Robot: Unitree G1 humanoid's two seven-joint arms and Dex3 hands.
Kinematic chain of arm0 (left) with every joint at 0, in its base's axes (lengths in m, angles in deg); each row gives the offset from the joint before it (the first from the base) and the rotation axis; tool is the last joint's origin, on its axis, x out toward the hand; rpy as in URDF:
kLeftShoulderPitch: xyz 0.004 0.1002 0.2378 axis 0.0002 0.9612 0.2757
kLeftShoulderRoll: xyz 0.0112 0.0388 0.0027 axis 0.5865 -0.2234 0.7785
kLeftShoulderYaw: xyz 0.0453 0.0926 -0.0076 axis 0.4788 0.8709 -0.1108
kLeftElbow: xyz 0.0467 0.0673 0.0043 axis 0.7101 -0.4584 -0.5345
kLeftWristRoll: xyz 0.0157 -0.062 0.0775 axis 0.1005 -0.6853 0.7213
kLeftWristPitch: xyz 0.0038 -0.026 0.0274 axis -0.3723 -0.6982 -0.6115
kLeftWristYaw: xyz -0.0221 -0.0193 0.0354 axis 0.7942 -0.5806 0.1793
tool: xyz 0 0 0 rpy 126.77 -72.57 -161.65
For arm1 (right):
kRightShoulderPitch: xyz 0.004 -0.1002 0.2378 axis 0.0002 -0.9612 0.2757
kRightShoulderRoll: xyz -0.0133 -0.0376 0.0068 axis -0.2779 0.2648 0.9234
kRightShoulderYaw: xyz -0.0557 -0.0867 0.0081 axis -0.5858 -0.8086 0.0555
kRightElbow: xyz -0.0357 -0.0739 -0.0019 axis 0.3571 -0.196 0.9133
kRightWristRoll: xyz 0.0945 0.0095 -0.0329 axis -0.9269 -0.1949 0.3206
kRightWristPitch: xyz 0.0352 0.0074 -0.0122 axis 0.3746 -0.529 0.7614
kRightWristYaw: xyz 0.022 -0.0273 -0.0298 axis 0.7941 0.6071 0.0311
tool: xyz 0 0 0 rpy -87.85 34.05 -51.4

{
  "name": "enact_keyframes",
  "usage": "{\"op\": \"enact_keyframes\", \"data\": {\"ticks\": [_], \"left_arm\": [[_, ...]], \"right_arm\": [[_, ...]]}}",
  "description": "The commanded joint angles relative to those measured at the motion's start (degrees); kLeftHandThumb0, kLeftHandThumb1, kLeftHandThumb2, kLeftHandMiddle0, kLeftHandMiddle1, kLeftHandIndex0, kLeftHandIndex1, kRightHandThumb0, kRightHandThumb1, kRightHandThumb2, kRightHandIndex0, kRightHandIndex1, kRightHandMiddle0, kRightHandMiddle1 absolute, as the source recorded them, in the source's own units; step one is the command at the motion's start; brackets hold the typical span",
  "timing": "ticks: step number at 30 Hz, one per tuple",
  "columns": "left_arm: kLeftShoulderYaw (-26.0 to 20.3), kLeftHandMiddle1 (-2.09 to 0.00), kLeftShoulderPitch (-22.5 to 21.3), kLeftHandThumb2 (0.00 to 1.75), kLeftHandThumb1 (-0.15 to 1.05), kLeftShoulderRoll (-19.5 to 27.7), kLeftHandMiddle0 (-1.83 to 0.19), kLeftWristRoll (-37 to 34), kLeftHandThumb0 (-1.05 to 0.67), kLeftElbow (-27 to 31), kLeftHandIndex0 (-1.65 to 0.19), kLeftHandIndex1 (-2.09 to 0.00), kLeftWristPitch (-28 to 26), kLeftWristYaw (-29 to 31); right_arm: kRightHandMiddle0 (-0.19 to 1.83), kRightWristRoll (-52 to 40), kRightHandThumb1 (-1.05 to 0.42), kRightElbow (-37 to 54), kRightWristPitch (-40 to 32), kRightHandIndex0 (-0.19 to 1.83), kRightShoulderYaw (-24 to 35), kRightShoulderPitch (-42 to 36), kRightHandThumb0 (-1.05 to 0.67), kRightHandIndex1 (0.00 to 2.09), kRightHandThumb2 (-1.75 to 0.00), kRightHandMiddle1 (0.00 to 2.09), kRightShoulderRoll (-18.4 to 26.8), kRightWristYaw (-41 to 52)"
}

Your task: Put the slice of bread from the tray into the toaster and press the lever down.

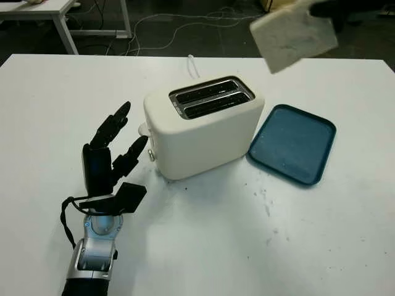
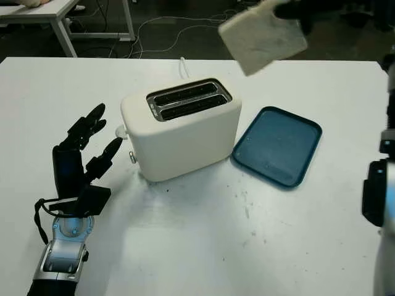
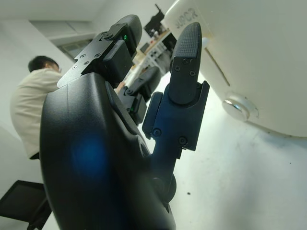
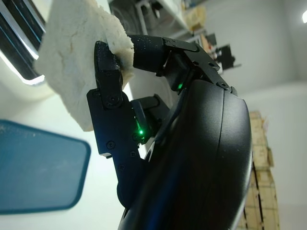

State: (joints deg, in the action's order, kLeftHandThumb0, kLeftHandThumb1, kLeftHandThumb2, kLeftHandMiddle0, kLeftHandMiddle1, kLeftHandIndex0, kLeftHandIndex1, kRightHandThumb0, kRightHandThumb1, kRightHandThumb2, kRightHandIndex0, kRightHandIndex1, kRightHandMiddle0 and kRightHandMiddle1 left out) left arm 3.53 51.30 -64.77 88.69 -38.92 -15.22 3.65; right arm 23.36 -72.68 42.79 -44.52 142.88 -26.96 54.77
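Note:
A white slice of bread (image 1: 293,36) hangs high in the air, above and to the right of the toaster, pinched by my right hand (image 4: 117,60) at its upper right corner. The cream two-slot toaster (image 1: 203,126) stands mid-table with both slots showing bare. Its lever (image 1: 143,129) sticks out of the left end, with a round knob (image 3: 238,106) below it. The blue tray (image 1: 292,143) lies bare to the toaster's right. My left hand (image 1: 120,139) is open just left of the toaster's lever end, apart from it.
The white table (image 1: 197,246) has a few crumbs in front of the tray. A white cable (image 1: 193,65) runs from behind the toaster toward the far edge. Beyond are a dark floor with cables and another table's leg (image 1: 65,31). A person in a light shirt (image 3: 33,108) shows in the left wrist view.

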Motion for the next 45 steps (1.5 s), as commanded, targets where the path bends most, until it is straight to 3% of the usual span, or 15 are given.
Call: {"op": "enact_keyframes", "data": {"ticks": [1, 8, 20, 27, 36, 45], "left_arm": [[-0.1, -0.52, 0.3, 0.19, 0.92, 0.1, -0.49, 0.1, -0.47, 0.5, -0.6, 0.0, 0.1, 0.0], [0.2, -0.52, 0.1, 0.2, 0.92, -0.2, -0.49, 0.2, -0.51, 0.6, -0.6, 0.0, -0.1, -0.1], [0.4, -0.53, 0.1, 0.2, 0.92, -0.5, -0.49, 0.7, -0.48, 0.6, -0.6, 0.0, -0.1, -0.2], [0.4, -0.53, 0.2, 0.2, 0.92, -0.5, -0.49, 0.8, -0.49, 0.6, -0.6, 0.0, -0.3, -0.2], [0.4, -0.53, 0.2, 0.2, 0.92, -0.9, -0.49, 0.8, -0.5, 0.7, -0.61, 0.0, -0.3, -0.4], [0.4, -0.52, 0.3, 0.2, 0.92, -1.0, -0.5, 1.0, -0.5, 0.6, -0.61, 0.0, -0.6, -0.4]], "right_arm": [[0.78, -0.7, -0.92, 1.4, -1.0, 0.93, -0.2, 0.6, -0.32, 1.73, -0.2, 1.66, -0.8, -0.3], [0.82, -0.1, -0.92, 3.7, -3.8, 0.95, -2.4, 1.4, -0.27, 1.72, -0.26, 1.63, -3.1, -1.2], [0.73, -1.5, -0.92, -3.1, 2.9, 1.01, -3.6, 1.4, -0.16, 1.75, -0.41, 1.75, -9.9, -0.9], [0.75, -0.4, -0.92, -10.9, 4.8, 1.04, -4.8, 3.3, -0.23, 1.75, -0.45, 1.75, -12.7, -2.0], [0.77, 0.4, -0.92, -20.5, 11.9, 1.01, -5.3, 5.0, -0.41, 1.75, -0.35, 1.75, -14.2, -1.6], [0.78, 0.2, -0.92, -22.2, 11.7, 1.03, -5.2, 5.4, -0.45, 1.75, -0.31, 1.75, -15.3, -1.4]]}}
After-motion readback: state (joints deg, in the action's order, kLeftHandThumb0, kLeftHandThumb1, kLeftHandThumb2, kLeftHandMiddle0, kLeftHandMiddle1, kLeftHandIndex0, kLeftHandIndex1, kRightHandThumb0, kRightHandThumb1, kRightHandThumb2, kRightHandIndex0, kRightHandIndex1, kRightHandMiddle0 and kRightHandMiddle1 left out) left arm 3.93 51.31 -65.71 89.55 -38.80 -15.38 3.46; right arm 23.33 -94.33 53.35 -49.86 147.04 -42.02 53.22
